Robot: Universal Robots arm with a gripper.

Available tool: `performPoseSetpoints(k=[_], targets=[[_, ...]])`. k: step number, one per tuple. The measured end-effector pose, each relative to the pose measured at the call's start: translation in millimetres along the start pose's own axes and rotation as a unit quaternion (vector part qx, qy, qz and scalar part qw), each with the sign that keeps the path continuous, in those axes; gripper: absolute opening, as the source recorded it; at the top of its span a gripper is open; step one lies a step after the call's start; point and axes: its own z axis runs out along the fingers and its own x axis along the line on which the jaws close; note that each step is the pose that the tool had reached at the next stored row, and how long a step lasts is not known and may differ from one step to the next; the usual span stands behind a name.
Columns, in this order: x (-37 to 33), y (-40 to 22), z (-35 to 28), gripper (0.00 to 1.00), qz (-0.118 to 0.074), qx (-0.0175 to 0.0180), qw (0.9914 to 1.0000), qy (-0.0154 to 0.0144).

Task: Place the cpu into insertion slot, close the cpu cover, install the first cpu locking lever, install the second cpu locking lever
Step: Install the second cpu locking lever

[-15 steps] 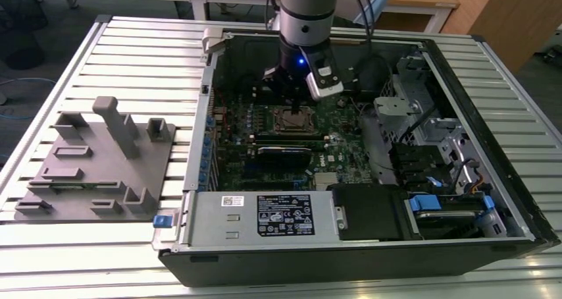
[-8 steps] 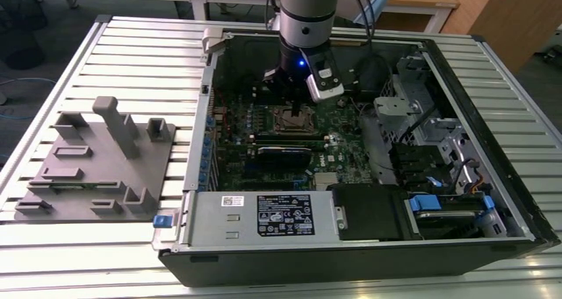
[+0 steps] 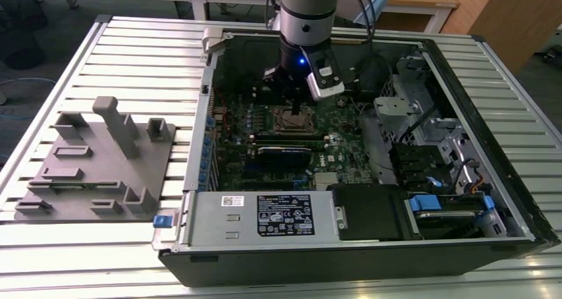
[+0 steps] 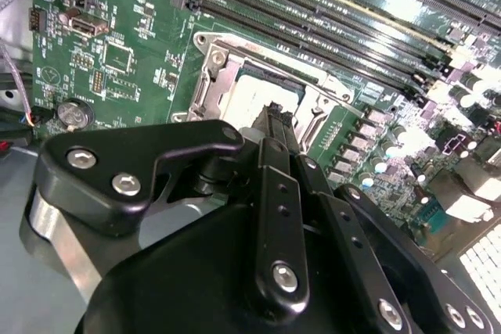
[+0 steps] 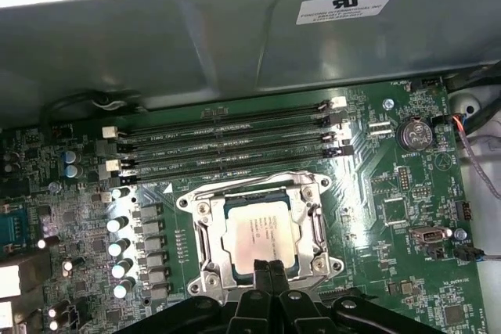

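Note:
The cpu (image 5: 257,231) lies in the insertion slot (image 5: 205,234) on the green board, silvery top up. Around it the cpu cover (image 5: 313,228) appears to lie flat, the chip showing through its cut-out. My gripper (image 5: 270,270) hangs just above the near edge of the socket, its two thin black fingers pressed together with nothing between them. In the second wrist view the fingertips (image 4: 274,115) point down at the cpu (image 4: 249,93). The exterior view has the gripper (image 3: 294,107) inside the open computer case, right over the socket (image 3: 293,120). I cannot make out how the locking levers stand.
Long black memory slots (image 5: 235,146) run beside the socket, next to the case wall (image 5: 235,44). A coin battery (image 5: 415,132) sits on the board. A grey fixture block (image 3: 97,161) stands on the slatted table; the power supply (image 3: 263,213) and drive bays (image 3: 439,154) crowd the case.

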Motion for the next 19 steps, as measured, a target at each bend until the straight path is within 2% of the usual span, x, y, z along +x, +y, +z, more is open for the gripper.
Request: performPoseSetpoints(k=[5,14,19], targets=[[-0.3,-1.6,-0.3,0.11,0.000,0.0001,1.00000,0.0001],[-2.4,-14.9,-1.0,0.11,0.000,0.0000,1.00000,0.0000],[-3.2,-20.0,-1.3,0.11,0.000,0.0000,1.00000,0.0000]])
